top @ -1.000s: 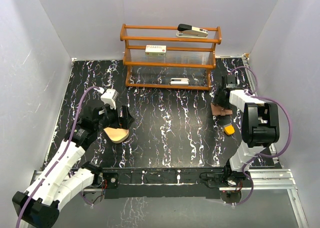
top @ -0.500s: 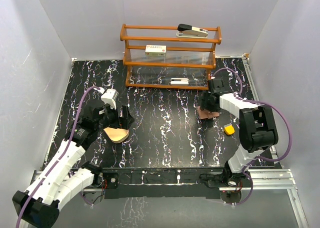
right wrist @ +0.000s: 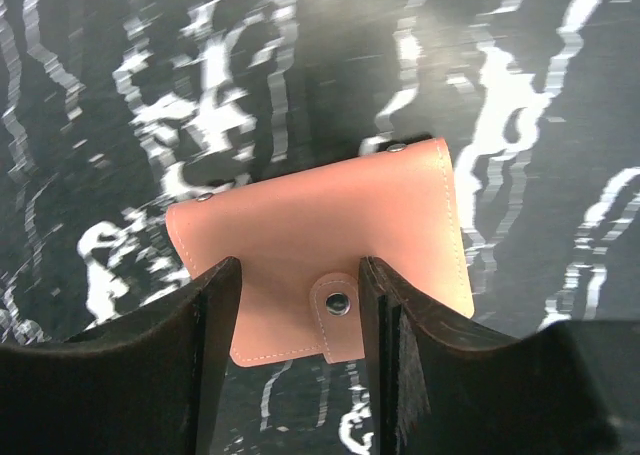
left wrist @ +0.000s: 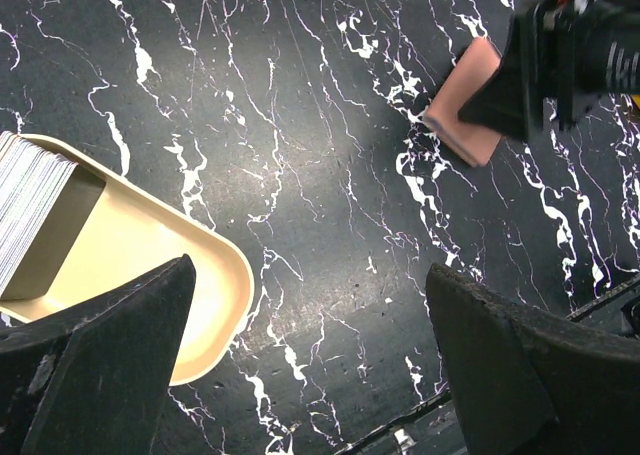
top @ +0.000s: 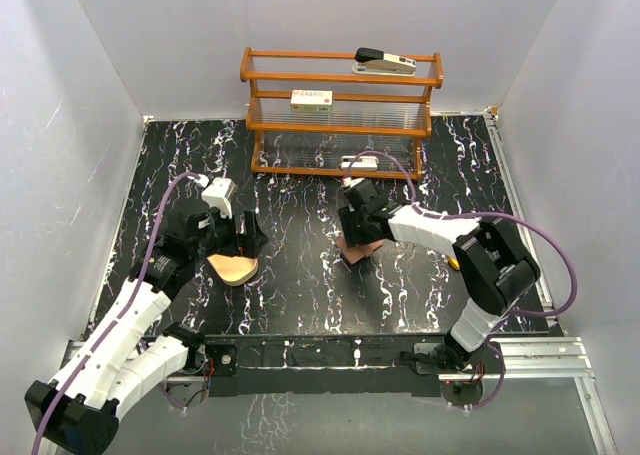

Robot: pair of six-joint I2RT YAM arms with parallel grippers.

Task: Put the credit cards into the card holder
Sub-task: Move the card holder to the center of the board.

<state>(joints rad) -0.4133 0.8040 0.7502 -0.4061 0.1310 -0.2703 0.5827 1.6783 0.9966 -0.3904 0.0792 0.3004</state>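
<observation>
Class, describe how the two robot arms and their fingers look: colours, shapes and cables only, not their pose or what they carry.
Both arms are built of white shell segments joined by black joint housings. A purple cable loops along each arm. The left gripper and right gripper are black. Seen from the wrist cameras, the left fingers are broad, matte black wedges, and the right fingers are flat black blades.

Black marbled worktop (top: 300,285)

On it: a tan tray (top: 233,268) at left, the card holder (top: 357,248) mid-table, a wooden shelf rack (top: 340,115) at the back, a yellow object (top: 455,263) right.
</observation>
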